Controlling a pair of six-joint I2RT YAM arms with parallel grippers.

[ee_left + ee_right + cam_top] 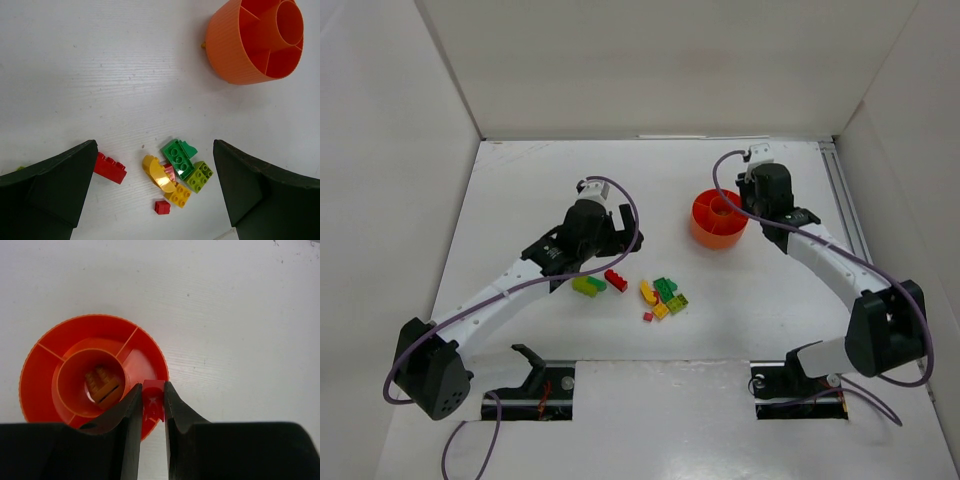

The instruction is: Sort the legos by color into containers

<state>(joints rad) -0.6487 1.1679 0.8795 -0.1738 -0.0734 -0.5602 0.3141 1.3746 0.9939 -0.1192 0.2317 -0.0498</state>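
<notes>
Pinching a half-hidden red brick [153, 399] — right fingers [125, 440] above orange dish [42, 377].

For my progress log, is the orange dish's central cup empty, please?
Not empty: one studded brick lies inside the central cup of the orange dish.

Wht tbl [520, 195] w/ orange dish [705, 236], loose legos [665, 290].

A white surface [520, 190] fills the middle of the top view. It is faintly grained and carries small dark specks [278, 245] at the upper right of the right wrist view. A white back wall [660, 60], a left panel [380, 150] and a right panel [920, 110] box it in. A metal rail [847, 205] runs along its right edge. One rectangular cutout [515, 408] sits at lower left and a second cutout [820, 408] at lower right.
</notes>
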